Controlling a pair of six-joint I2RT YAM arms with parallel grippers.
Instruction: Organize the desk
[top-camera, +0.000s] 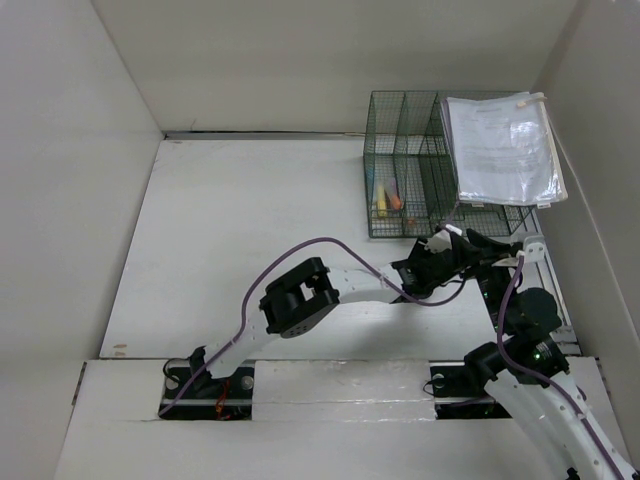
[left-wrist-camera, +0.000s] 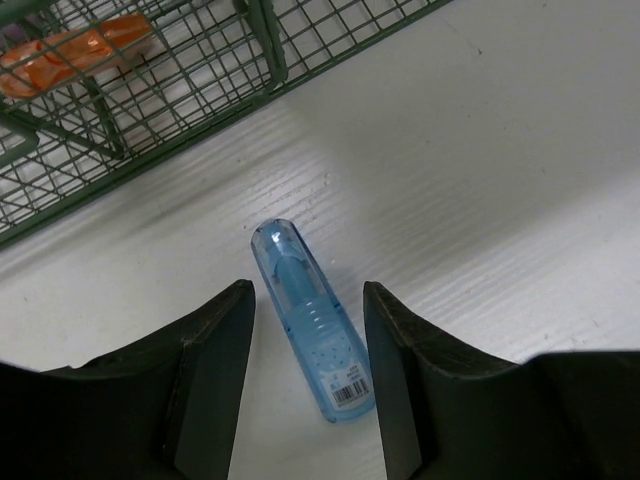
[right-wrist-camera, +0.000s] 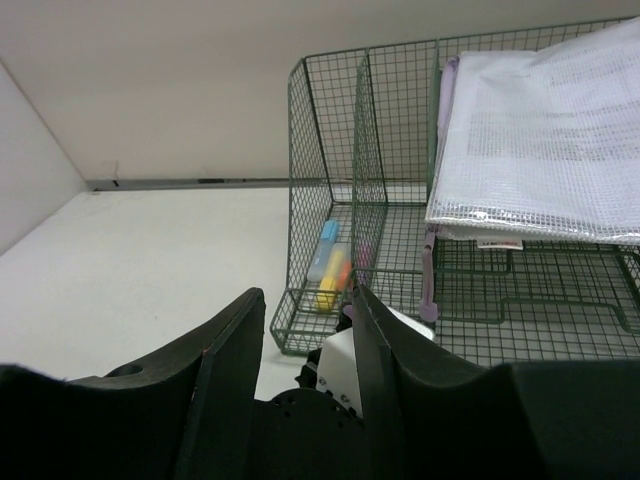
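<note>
While orange and yellow highlighters (top-camera: 387, 197) sit in the dark green wire-mesh rack (top-camera: 400, 150), the unclenched left tool (left-wrist-camera: 307, 292) straddles a translucent blue plastic tube (left-wrist-camera: 312, 325) on the white desk (top-camera: 250, 220).

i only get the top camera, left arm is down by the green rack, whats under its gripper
Observer: A see-through blue tube lies flat on the desk, between the fingers of the left gripper.
Operator: is it clamped
Observer: Not that I can see. A strip of desk shows on each side of the tube near the fingertips.
Operator: and the right gripper
Observer: The right gripper is open and empty, and it faces the front of the rack.
</note>
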